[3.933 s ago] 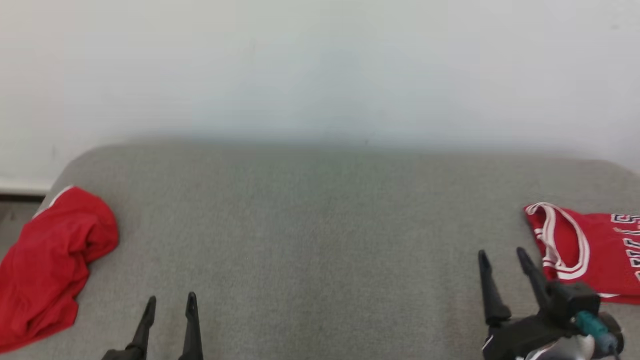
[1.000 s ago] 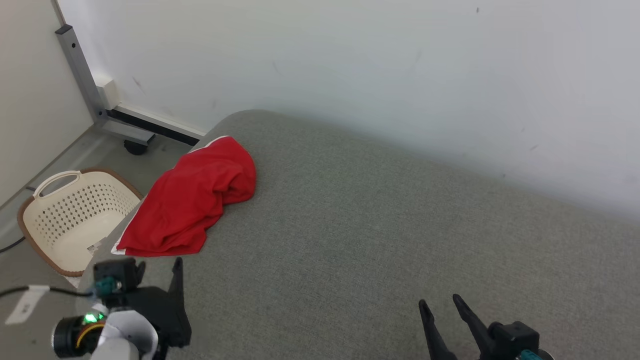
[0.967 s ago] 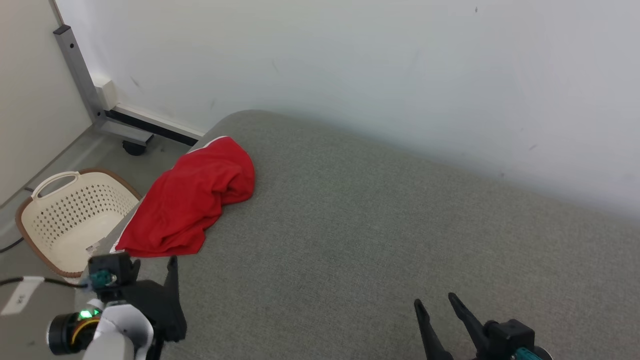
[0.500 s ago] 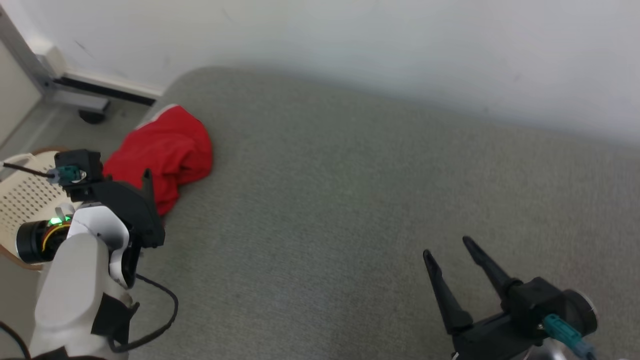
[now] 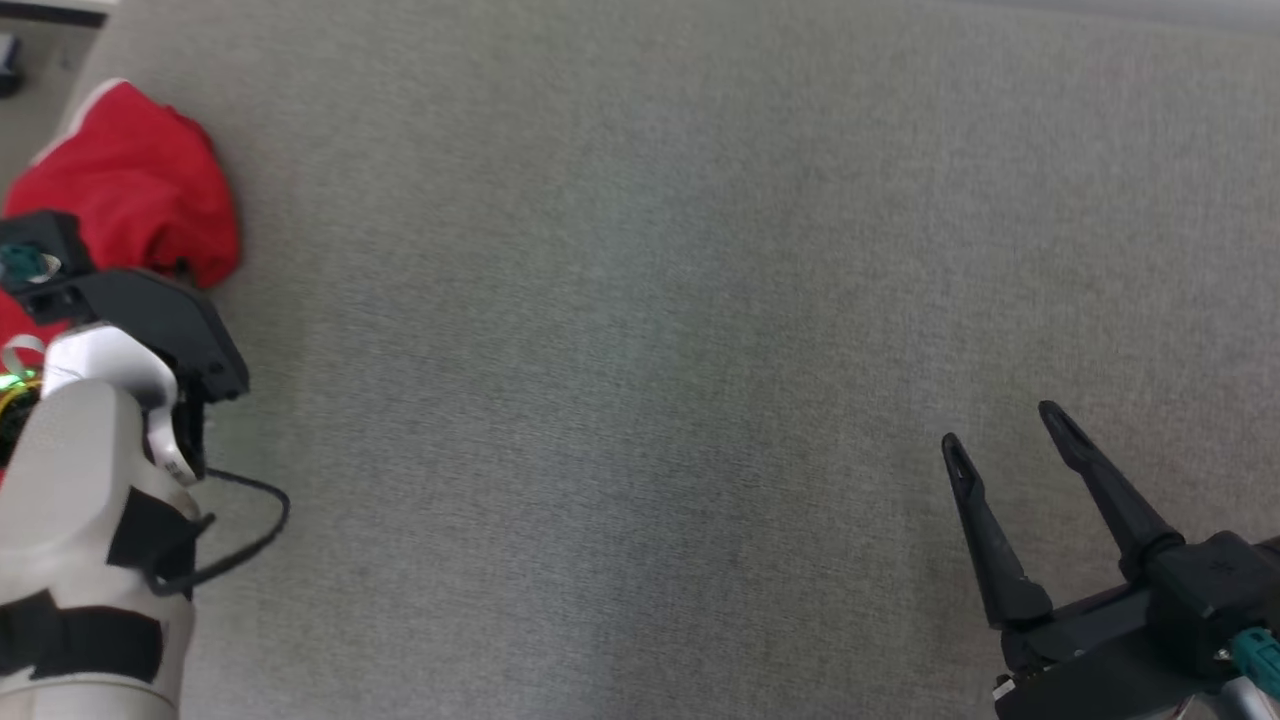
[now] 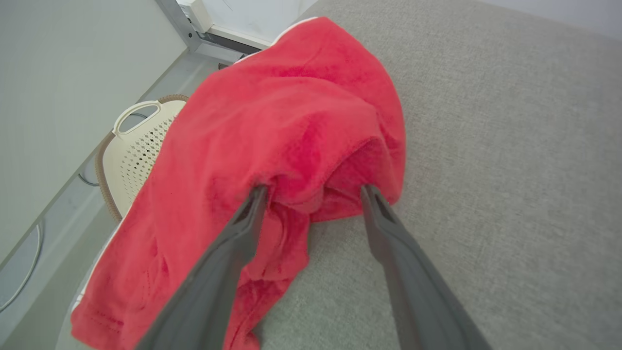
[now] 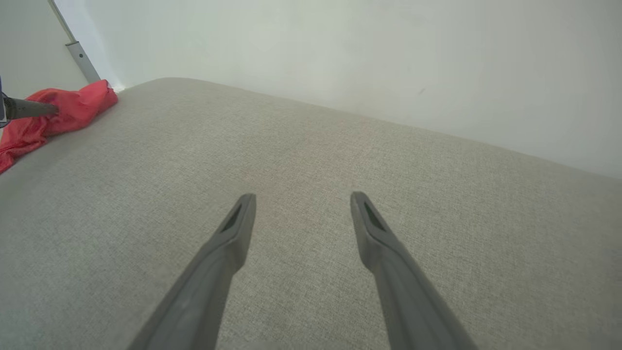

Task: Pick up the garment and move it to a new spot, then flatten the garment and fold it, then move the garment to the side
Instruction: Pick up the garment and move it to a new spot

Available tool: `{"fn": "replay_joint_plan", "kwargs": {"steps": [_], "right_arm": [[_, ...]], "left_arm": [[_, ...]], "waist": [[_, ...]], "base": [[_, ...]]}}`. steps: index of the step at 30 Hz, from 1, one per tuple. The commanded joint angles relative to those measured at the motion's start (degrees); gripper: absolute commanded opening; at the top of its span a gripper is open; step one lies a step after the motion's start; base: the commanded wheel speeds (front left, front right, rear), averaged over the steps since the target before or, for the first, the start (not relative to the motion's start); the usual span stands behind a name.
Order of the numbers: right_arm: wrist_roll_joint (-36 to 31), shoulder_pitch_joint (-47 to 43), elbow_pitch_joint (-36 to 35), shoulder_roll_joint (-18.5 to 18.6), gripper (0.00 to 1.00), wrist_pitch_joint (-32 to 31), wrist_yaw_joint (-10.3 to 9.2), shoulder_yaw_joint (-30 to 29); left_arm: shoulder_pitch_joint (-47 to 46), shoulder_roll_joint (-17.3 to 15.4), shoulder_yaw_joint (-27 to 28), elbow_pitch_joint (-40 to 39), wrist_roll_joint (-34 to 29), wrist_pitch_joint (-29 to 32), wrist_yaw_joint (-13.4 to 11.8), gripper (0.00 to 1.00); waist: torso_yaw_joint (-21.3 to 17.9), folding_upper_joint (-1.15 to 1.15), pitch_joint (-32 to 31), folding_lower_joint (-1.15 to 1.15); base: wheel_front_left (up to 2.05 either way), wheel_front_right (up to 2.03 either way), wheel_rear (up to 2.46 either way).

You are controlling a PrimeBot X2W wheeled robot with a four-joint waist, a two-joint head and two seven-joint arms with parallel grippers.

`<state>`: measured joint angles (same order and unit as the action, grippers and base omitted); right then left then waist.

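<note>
As seen from the head, looks down on a grey cushion [image 5: 640,300] with the red garment [image 5: 130,180] bunched at its upper left corner. Finds the left arm [image 5: 70,470], pale with black straps, rising from the lower left and reaching over the near part of the cloth, with the fingertips hidden behind the black wrist housing. Places the right gripper [image 5: 1000,428] at the lower right, above bare fabric and well apart from the garment, with both dark fingers [image 5: 985,540] spread and nothing between them. Along the left wrist, meets the left gripper [image 6: 313,189] released and wide, with both tips pushed against a rumpled fold of the garment and that fold bulging between the fingers, not pinched. Takes in white trim on the cloth's far edge and, beyond the cushion's side, a cream perforated basket [image 6: 136,146] with a brown rim, on the floor [image 6: 68,209]. Along the right wrist, has the right fingers parted over bare cushion, with the garment small at the far left below a pale wall [image 7: 340,48] and one dark finger [image 7: 29,108] of the other arm lying against it
</note>
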<state>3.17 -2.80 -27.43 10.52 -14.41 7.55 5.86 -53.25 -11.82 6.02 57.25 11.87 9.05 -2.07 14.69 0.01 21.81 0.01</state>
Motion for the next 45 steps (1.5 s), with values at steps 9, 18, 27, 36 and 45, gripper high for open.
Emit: {"fn": "replay_joint_plan", "kwargs": {"steps": [9, 18, 27, 36, 45], "right_arm": [[0.5, -1.2, -1.7, 0.4, 1.0, -0.4, -0.12, -1.3], [1.8, 1.1, 2.3, -0.8, 1.0, 1.3, -0.12, 0.7], [4.0, 0.1, 10.6, -3.7, 1.0, 5.6, -0.12, 2.4], [5.8, -2.5, 17.2, -7.0, 1.0, 10.0, -0.12, 2.1], [6.0, -3.3, 20.3, -7.6, 1.0, 12.6, -0.12, 0.6]], "left_arm": [[-3.9, -3.0, 0.9, 7.3, -0.3, -4.6, -5.8, 0.46], [-0.9, -2.4, 0.9, 11.3, 1.0, -10.2, -4.4, 0.0], [3.0, -1.9, 0.4, 11.8, 1.4, -17.3, -2.9, 0.0], [2.1, 4.8, -3.2, 7.2, 1.4, -19.1, 2.3, 0.0], [2.5, 9.1, -12.2, -2.5, 16.3, -11.3, 9.3, 0.0]], "waist": [[-5.2, -0.01, 6.2, -0.01], [-6.8, -0.01, 0.0, -0.01], [-9.1, -0.01, -15.2, -0.01], [-11.6, -0.01, -26.6, -0.01], [-15.1, -0.01, -30.4, -0.01]], "base": [[0.0, 0.0, 0.0], [0.0, 0.0, 0.0], [0.0, 0.0, 0.0], [0.0, 0.0, 0.0], [0.0, 0.0, 0.0]]}}
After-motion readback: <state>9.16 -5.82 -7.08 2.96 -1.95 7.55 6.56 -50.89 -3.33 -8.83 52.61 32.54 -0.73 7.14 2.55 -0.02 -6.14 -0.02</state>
